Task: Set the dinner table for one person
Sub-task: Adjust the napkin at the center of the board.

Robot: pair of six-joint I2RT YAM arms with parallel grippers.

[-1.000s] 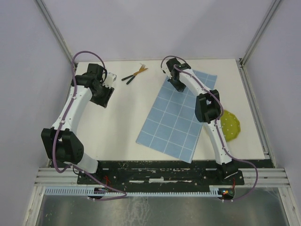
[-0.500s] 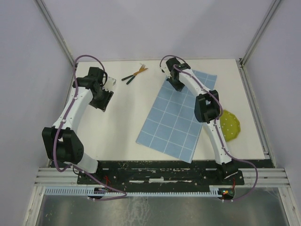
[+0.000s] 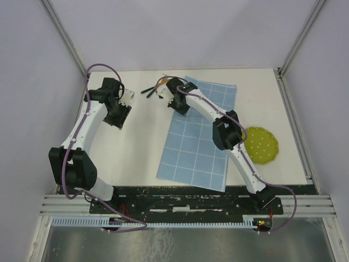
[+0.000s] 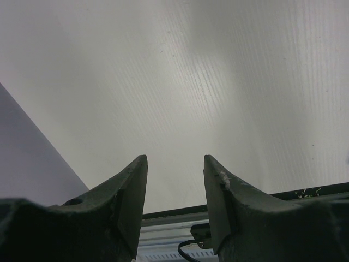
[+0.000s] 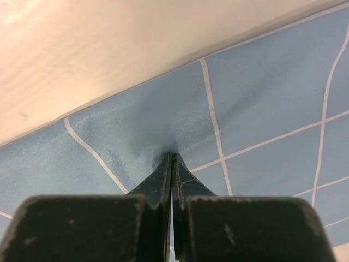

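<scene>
Off-white counter (image 3: 136, 147): blue gridded cloth (image 3: 196, 147) lies centre-right, its far-left edge pinched by right end effector (image 5: 172, 155). Left end effector (image 4: 174, 164) spread, empty, far left. Advice: drag cloth low, flat, square to near edge, clear of adjacent cutlery (image 3: 148, 90).

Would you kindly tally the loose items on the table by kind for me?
Blue gridded cloth: 1
Green dotted plate: 1
Dark-handled cutlery pieces: 2
Total: 4
</scene>
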